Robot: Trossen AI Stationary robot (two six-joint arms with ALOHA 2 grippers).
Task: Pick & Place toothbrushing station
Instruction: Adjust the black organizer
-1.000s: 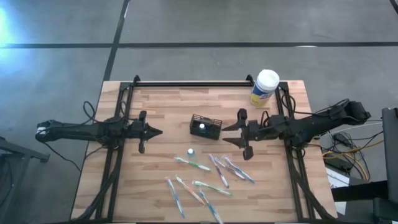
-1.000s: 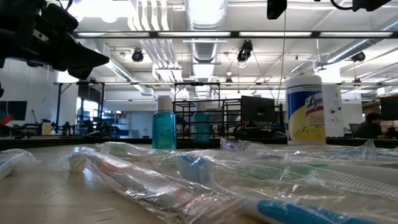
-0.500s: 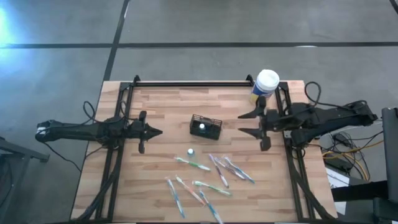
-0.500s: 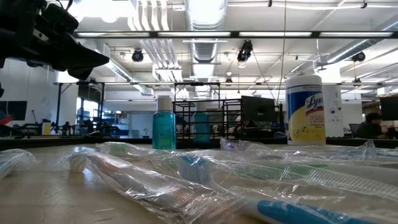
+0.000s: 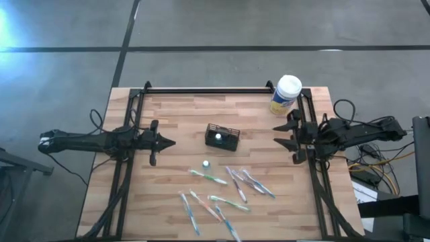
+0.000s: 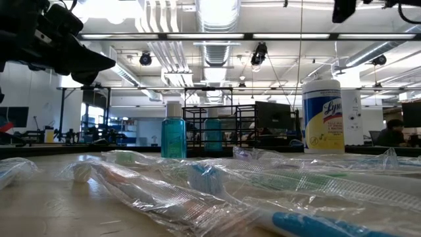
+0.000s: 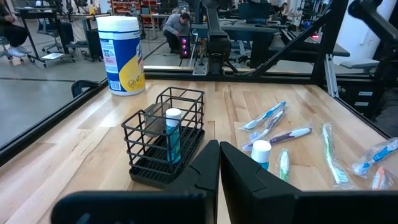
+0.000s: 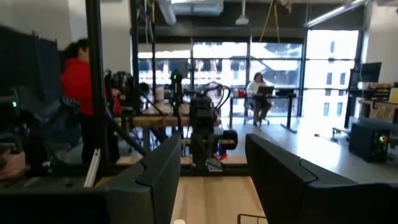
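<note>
The toothbrushing station [image 5: 222, 136], a small black wire-mesh holder, stands on its base at the middle of the wooden table, also in the left wrist view [image 7: 165, 137] and the low view [image 6: 217, 128]. A teal bottle with a white cap [image 7: 172, 134] stands upright in one compartment. My left gripper [image 5: 173, 142] hovers left of the holder, shut and pointing at it [image 7: 219, 168]. My right gripper [image 5: 276, 134] is open above the table's right side, well clear of the holder, with nothing between its fingers [image 8: 214, 174].
A second small white-capped bottle [image 5: 206, 164] stands near the holder. Several wrapped toothbrushes [image 5: 225, 195] lie scattered across the near half of the table. A white-lidded canister with a yellow label [image 5: 287, 94] stands at the far right corner. People show in the room behind.
My right gripper has drawn back from beside the holder toward the table's right edge and tipped up a little. The holder and bottles have stayed where they were.
</note>
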